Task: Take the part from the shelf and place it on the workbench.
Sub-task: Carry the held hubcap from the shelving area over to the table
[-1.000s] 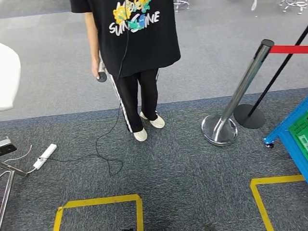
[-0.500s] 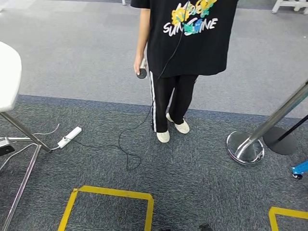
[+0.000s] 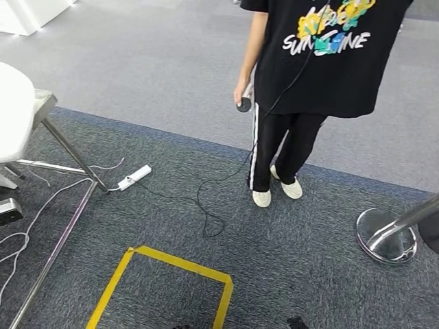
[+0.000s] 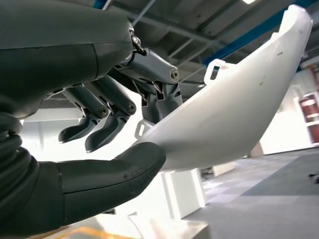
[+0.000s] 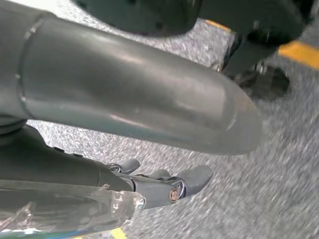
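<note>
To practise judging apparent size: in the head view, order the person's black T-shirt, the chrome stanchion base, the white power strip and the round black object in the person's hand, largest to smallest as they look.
1. Black T-shirt, cut off by the frame
2. Chrome stanchion base
3. White power strip
4. Round black object, though it sits nearer the camera than the strip, so this last pair is unsure

One printed text is readable in the head view. It stands on the front of the black T-shirt (image 3: 331, 62) worn by a person standing on the carpet. The line reads "SUNSHINE" in white capital letters, slanted slightly upward. A multicoloured graphic in yellow, teal and orange sits directly above the word; any lettering within it is cut off and illegible.
</note>
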